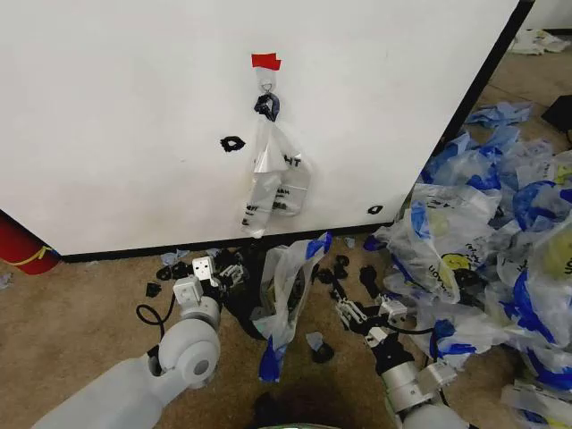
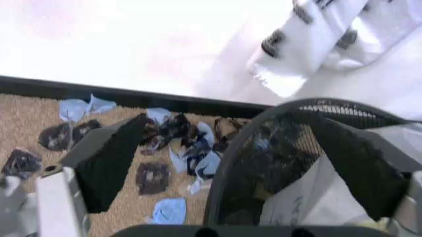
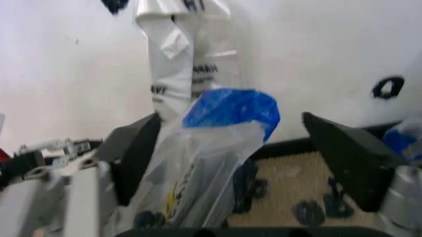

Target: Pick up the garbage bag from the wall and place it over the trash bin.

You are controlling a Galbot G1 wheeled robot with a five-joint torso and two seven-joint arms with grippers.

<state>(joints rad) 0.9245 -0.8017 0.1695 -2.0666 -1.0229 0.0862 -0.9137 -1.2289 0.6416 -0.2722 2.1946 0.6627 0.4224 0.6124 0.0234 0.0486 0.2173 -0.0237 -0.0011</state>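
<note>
The garbage bag [image 1: 288, 281], translucent with blue handles, stands crumpled on the carpet below the wall [image 1: 134, 107], draped into the black mesh trash bin [image 2: 264, 148]. In the head view the trash bin [image 1: 239, 311] shows as a dark shape on the bag's left. My left gripper [image 1: 228, 273] is open at the bin's rim, which arcs between its fingers [image 2: 105, 163]. My right gripper [image 1: 349, 311] is open to the bag's right, a short way off. In the right wrist view the garbage bag [image 3: 197, 168] shows between that gripper's spread fingers [image 3: 343, 163].
A narrower clear bag with dark lettering [image 1: 273, 174] hangs from the metal hook [image 1: 267, 87] under red tape [image 1: 265, 61]. A heap of blue-and-white bags [image 1: 492, 250] covers the floor on the right. Black scraps [image 1: 344, 268] litter the carpet. A red object [image 1: 22, 246] sits far left.
</note>
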